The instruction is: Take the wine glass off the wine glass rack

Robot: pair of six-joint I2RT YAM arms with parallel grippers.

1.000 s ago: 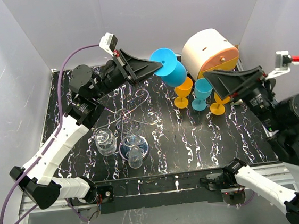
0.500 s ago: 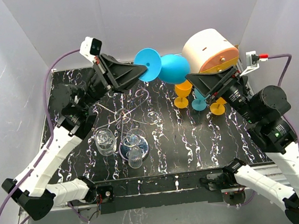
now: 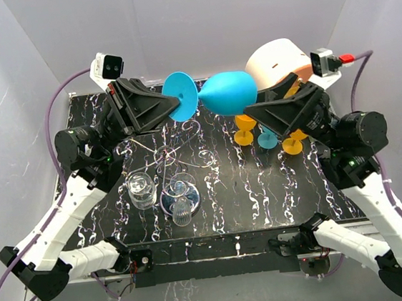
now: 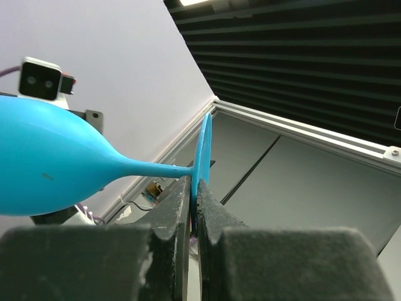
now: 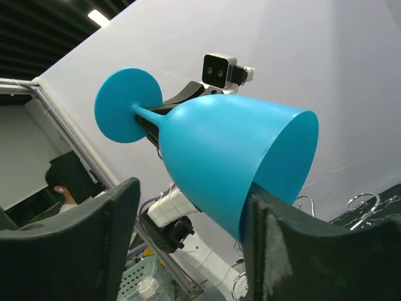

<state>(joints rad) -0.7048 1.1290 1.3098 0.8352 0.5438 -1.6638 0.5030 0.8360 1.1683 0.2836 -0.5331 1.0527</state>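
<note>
A blue wine glass [image 3: 227,94] lies sideways high in the air, off the silver wire rack [image 3: 179,147]. My left gripper [image 3: 171,109] is shut on the edge of its round foot; the left wrist view shows both fingers [image 4: 172,210] pinching the foot [image 4: 204,147], with the bowl [image 4: 44,157] to the left. My right gripper [image 3: 258,112] is open at the bowl's mouth. In the right wrist view the bowl [image 5: 232,157] hangs between the fingers [image 5: 100,232], and the right finger meets the rim's lower edge.
Two clear glasses [image 3: 142,189] [image 3: 181,199] sit at the rack's foot. Orange [image 3: 247,127] and teal [image 3: 268,140] glasses stand at back right by a cream and orange drum [image 3: 278,60]. White walls enclose the black marbled table [image 3: 248,188].
My left gripper has carried the blue glass up and to the left, tipping it level. My right gripper has risen and moved left until its open fingers reached the bowl.
</note>
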